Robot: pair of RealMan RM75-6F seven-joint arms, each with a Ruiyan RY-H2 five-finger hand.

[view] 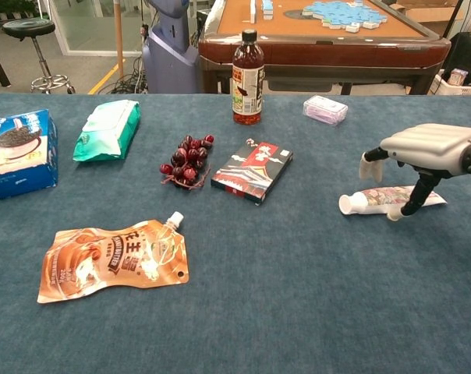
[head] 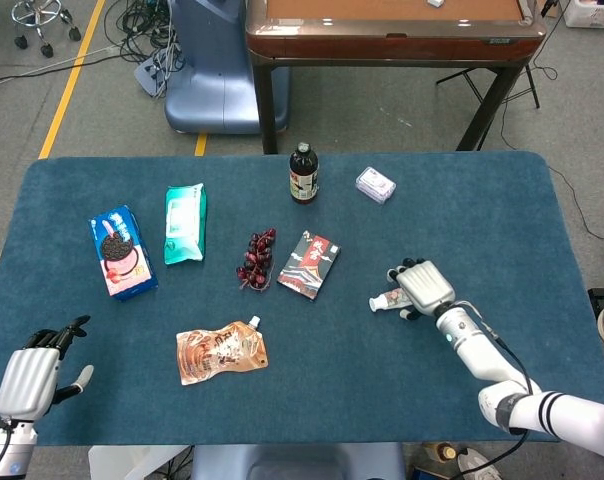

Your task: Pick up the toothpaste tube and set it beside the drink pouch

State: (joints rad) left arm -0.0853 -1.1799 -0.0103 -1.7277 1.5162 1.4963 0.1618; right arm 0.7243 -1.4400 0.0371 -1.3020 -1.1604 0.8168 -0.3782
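Observation:
The toothpaste tube (view: 376, 199) lies flat on the blue table, white cap pointing left; in the head view only its cap end (head: 383, 301) shows from under the hand. My right hand (view: 428, 147) (head: 424, 286) hovers over the tube's right half, with the thumb down at its near side and the other fingers (view: 370, 164) hanging behind it. The tube rests on the cloth, not lifted. The orange drink pouch (view: 115, 259) (head: 220, 352) lies far to the left, near the front. My left hand (head: 30, 378) is at the near-left corner, fingers apart and holding nothing.
Between tube and pouch lie a red-and-black box (view: 253, 170) and a bunch of cherries (view: 186, 160). Further back stand a dark bottle (view: 248, 76) and a small tissue pack (view: 325, 109). A green wipes pack (view: 108, 128) and a blue cookie box (view: 19, 151) sit at the left.

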